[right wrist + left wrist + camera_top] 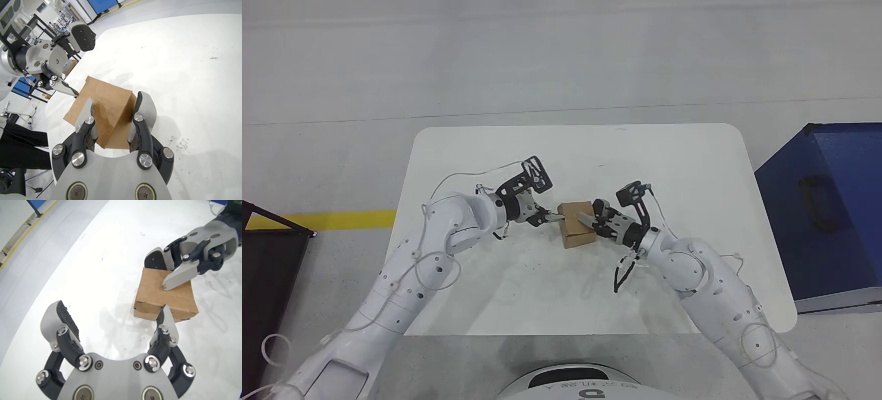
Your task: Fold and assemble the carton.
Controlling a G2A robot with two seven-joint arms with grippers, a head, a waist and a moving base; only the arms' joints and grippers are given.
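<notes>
From the top view, the carton (pixel 575 228) sat near the middle of the white surface (pixel 692 160), with both arms on it. The left gripper (pixel 545 197) was at its left end and the right gripper (pixel 592 222) at its right end.

Over to the left wrist view: my left gripper (pixel 112 304) had its fingers spread wide and empty, with one tip right at the carton (pixel 164 298). Across from it, the right gripper (pixel 158 274) had one finger flat on the top panel and the padded one behind the far wall.

In the right wrist view, the right gripper (pixel 114 97) looked clamped on the carton (pixel 105 91), which filled the gap between both fingers. The left gripper (pixel 81 67) was at the left edge with a single fingertip, its other finger well off to the side.

I judged this to be thin brown cardboard: light, stiff across a panel, weak at the creases and easy to dent. It would likely slide on that smooth surface, so one side needed bracing. I'd take hold at panel edges near a fold, not mid-panel.
</notes>
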